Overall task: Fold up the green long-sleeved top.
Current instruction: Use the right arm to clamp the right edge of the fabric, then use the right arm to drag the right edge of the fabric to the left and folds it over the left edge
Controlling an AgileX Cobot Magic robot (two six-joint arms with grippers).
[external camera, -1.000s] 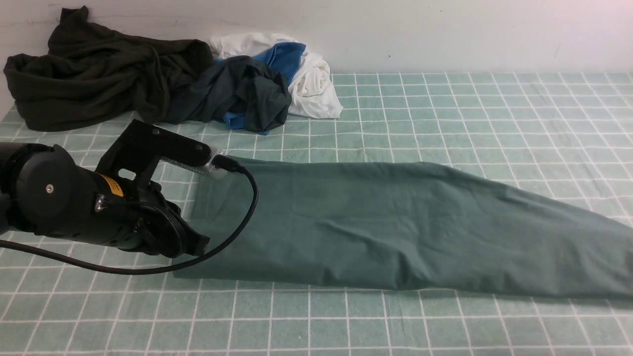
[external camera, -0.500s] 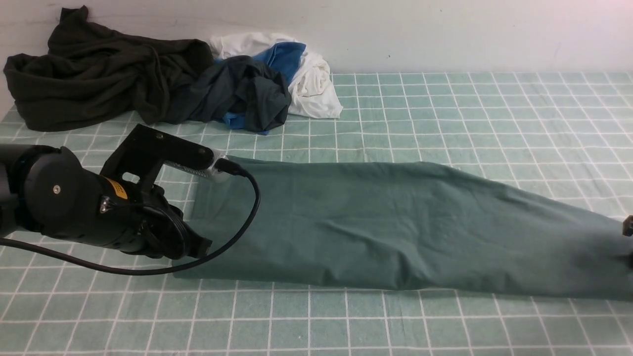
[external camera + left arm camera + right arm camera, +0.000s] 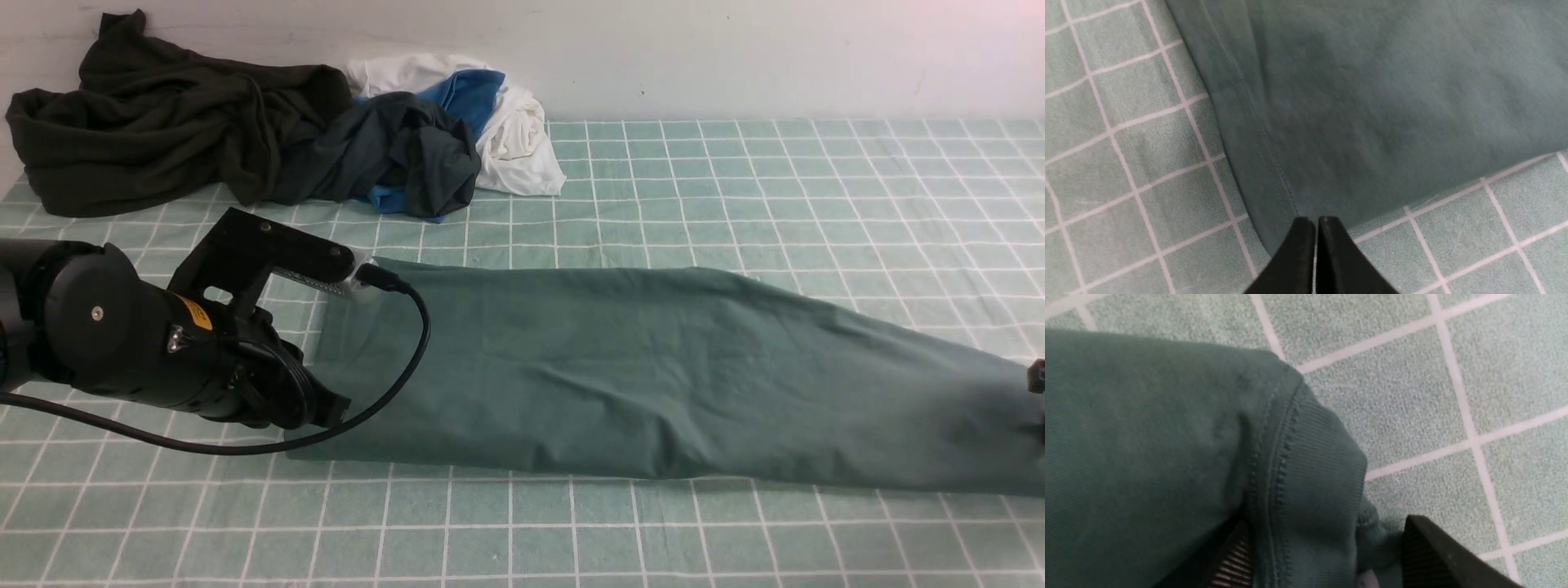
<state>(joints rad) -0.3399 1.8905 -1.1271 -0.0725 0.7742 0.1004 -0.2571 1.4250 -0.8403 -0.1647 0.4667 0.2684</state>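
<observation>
Since a second ago, a small black part of the right pincer (image 3: pixel 1037 376) has come into the front view at the right edge, over the narrow end of the green top (image 3: pixel 653 376). It was out of that view before. The left arm (image 3: pixel 122 343) has hardly moved. The top has kept its place and shape.

The top lies flat on the checked desk (image 3: pixel 735 204) as a long folded strip. It runs from its wide hemmed end near the left arm to a tapering end at the right edge.

In the left wrist view, the left pincer (image 3: pixel 1314 222) is closed, its two black tips pressed together right at the hem's corner. No cloth is caught between them.

In the right wrist view, the right pincer stands open astride the ribbed cuff (image 3: pixel 1310 465). One finger (image 3: pixel 1437 555) stays clear of the cloth and the other is down on top of it.

At the back left of the desk, well apart from the top, lie three crumpled garments: a dark olive one (image 3: pixel 163 122), a grey-and-blue one (image 3: pixel 408 155) and a white one (image 3: pixel 514 139).
</observation>
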